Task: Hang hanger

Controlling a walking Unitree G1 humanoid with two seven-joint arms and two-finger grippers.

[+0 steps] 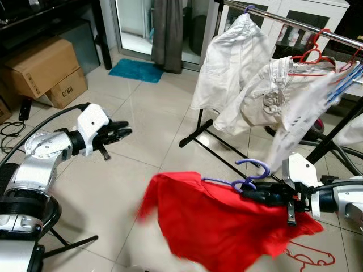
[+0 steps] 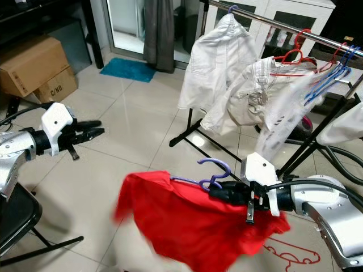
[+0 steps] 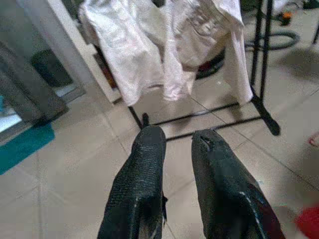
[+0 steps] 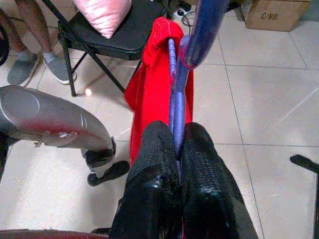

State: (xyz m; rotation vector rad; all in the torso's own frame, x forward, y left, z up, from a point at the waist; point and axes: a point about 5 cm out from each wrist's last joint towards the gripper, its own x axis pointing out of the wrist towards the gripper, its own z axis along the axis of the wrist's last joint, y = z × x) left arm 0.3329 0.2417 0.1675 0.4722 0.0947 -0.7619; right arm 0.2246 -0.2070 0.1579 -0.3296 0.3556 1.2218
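Observation:
A purple hanger (image 1: 253, 170) carries a red garment (image 1: 215, 221), which hangs blurred low over the tiled floor. My right gripper (image 1: 249, 195) is shut on the hanger's neck, just under its hook; in the right wrist view the fingers (image 4: 157, 144) clamp the purple wire (image 4: 175, 99). Above and behind, up to the right, runs the metal clothes rail (image 1: 295, 22). Far to the left, my left gripper (image 1: 126, 131) is held out at mid height, pointing toward the rack. Its fingers (image 3: 144, 164) stand slightly open with nothing between them.
White garments (image 1: 232, 62), red hangers (image 1: 312, 56) and blue hangers (image 1: 346, 76) crowd the rail. The rack's black base (image 1: 198, 136) lies on the floor; a red hanger (image 1: 309, 258) lies at bottom right. Cardboard boxes (image 1: 45, 68) stand far left. A chair (image 4: 124, 30) and a person's feet (image 4: 30, 69) are behind.

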